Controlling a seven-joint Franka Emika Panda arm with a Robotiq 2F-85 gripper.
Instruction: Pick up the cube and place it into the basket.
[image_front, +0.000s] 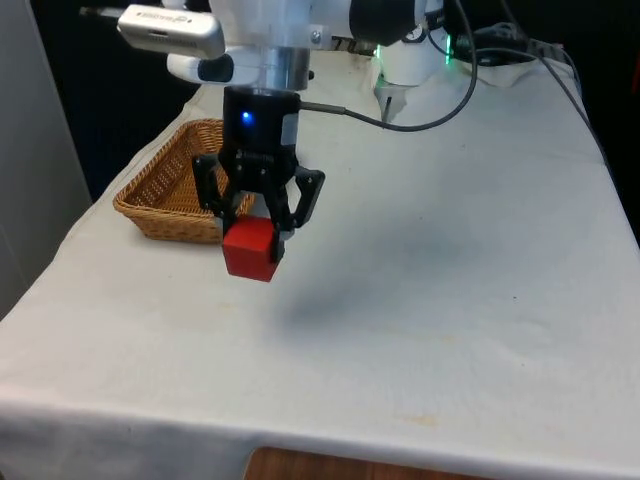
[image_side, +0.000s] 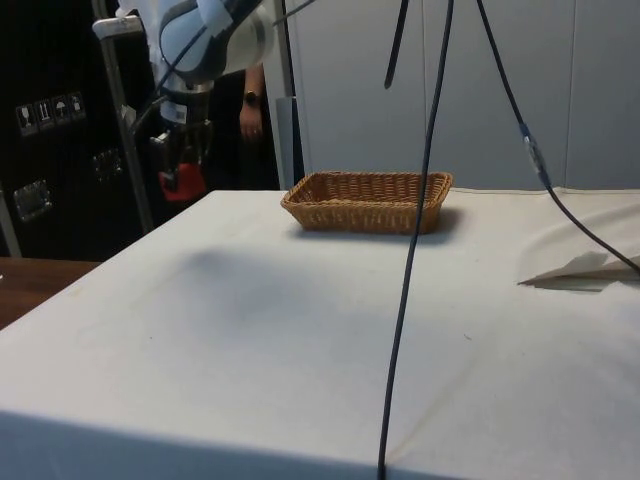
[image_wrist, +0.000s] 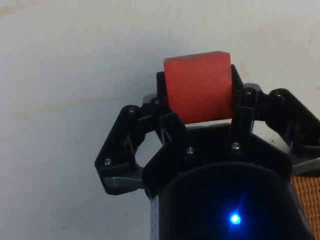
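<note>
Fingers (image_wrist: 240, 107): closed on red cube (image_front: 249, 249), held aloft by black gripper (image_front: 258, 228), just beside wicker basket (image_front: 165, 190), on the front view's right of it.
Risk: cube slipping free; early release dropping it short of the rim.
Surface: white cloth (image_front: 450, 280), faintly stained.
Room: black curtains, dangling cable (image_side: 415, 250), a person's arm (image_side: 250, 105) behind.

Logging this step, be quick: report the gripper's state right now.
Gripper: closed on the red cube, held above the cloth, beside the basket and not yet over it.
</note>
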